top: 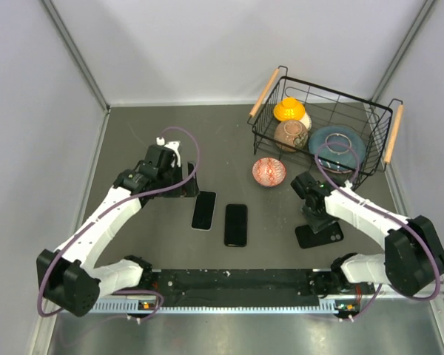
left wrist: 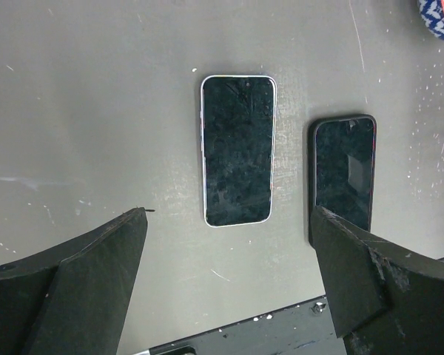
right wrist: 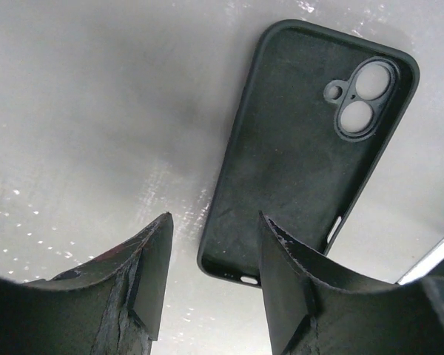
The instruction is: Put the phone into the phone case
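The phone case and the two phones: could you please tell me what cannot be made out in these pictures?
Phone case: in the right wrist view the right gripper's finger hides its near corner; in the top view the right arm covers part.
Dark phone: in the left wrist view the left gripper's finger hides its near end.
Patterned bowl: cut off at that view's top corner.

Soft, even overhead light fills the top view, leaving only faint shadows. In the right wrist view the table [right wrist: 74, 111] glares pale, and the near fingers [right wrist: 96, 310] look blurred, perhaps out of focus.
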Robot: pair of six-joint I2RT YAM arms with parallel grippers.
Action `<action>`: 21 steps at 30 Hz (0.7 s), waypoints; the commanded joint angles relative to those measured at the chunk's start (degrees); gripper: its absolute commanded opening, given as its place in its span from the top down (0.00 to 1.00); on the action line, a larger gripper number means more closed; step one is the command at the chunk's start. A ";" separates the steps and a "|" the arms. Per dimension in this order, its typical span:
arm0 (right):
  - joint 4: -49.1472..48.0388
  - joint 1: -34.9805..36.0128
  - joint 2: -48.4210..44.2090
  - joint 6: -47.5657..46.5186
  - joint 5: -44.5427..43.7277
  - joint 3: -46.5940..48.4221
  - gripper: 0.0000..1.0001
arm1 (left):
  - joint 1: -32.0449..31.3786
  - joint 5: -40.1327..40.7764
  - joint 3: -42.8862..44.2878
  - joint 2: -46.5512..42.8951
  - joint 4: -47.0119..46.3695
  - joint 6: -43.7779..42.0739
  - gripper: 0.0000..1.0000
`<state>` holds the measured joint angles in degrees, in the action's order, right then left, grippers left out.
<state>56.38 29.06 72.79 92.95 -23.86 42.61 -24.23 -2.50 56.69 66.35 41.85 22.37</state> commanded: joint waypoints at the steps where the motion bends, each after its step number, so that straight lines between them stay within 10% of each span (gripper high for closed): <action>1: -1.45 -0.76 2.00 2.41 0.04 -1.39 0.51 | 0.50 1.98 1.59 -2.80 0.52 -2.33 0.03; 8: -3.46 -0.76 4.46 2.33 -0.84 -2.27 0.55 | 0.94 1.98 0.71 -3.50 0.34 -2.51 0.04; 13: -6.63 -0.67 5.42 -1.09 1.18 -3.50 0.92 | 1.03 4.26 1.06 -2.98 0.95 -2.77 0.06; 21: -7.95 3.97 2.80 -16.20 4.34 -2.45 1.00 | 1.20 6.54 0.97 -4.38 0.87 -2.07 0.06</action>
<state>49.63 29.54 77.19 85.43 -22.65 39.88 -23.46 2.00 56.69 64.05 42.98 20.56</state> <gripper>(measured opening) 0.008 0.939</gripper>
